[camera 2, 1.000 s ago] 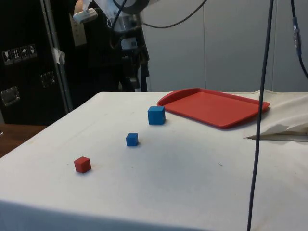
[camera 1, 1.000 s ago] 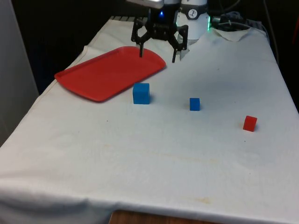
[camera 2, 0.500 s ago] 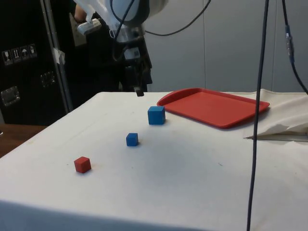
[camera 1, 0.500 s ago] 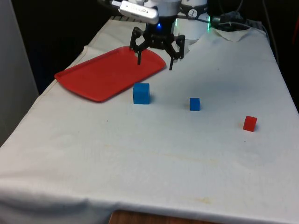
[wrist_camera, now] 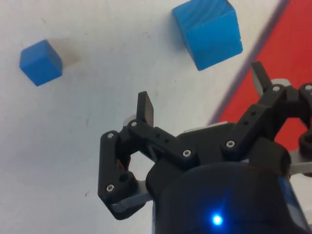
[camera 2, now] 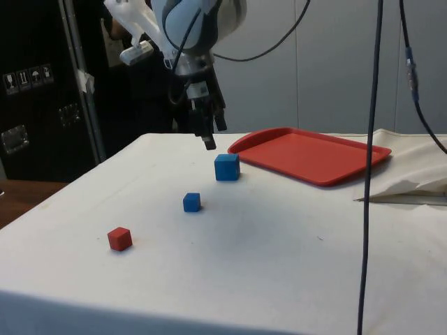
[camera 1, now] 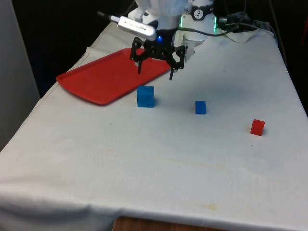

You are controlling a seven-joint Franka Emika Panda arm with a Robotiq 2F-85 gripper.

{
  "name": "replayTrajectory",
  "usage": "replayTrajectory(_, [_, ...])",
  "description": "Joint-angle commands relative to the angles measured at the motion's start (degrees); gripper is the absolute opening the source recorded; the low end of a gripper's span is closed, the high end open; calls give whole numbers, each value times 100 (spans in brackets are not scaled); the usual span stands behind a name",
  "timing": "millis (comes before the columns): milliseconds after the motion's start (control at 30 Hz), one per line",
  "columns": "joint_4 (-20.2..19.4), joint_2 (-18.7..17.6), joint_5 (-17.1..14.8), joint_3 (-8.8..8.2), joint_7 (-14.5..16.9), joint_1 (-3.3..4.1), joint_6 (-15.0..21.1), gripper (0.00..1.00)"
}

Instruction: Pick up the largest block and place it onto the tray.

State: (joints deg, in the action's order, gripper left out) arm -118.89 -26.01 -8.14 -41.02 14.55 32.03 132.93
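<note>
Item: gripper (camera 1: 155,70). Fingers spread wide apart, nothing between them; hangs above the cloth near the tray's edge, short of the large blue block and higher than it.

Item: large blue block (camera 1: 145,96). The task's object. Sits on the white cloth (camera 1: 159,159), just beside the near edge of the red tray (camera 1: 101,77), not on it. Upright, faces square to the table as far as can be judged.

Item: small blue block (camera 1: 200,107). On the cloth, towards the front view's right of the large one, apart from it.

Item: small red block (camera 1: 257,127). Farther to the front view's right, well apart from the others.

Step in hand: approach, judged from the empty gripper above the block; nothing lifted.

Next move calls for: centring the spread fingers over the large blue block, squaring them to two opposite faces, descending and closing; the tray is a short carry away.
</note>
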Motion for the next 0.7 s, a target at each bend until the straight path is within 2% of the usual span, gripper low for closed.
replayTrajectory(0, [0,-23,-6,0,11,-6,0,100])
replayTrajectory(33, [0,-63,-69,34,86,-63,57,100])
replayTrajectory(133, [6,-132,-103,34,132,-86,74,100])
replayTrajectory(200, [17,-201,-166,40,201,-126,97,100])
replayTrajectory(233, [11,-189,-103,-11,132,-63,46,100])
replayTrajectory(267, [17,-223,-206,46,235,-143,115,100])
replayTrajectory(400, [57,-361,-487,52,487,-201,155,100])
replayTrajectory(533, [126,-504,-716,29,688,-229,143,100])
replayTrajectory(567, [109,-498,-682,-23,647,-172,132,100])
replayTrajectory(600, [143,-533,-756,23,722,-235,138,100])
replayTrajectory(667, [166,-596,-837,17,791,-252,143,100])
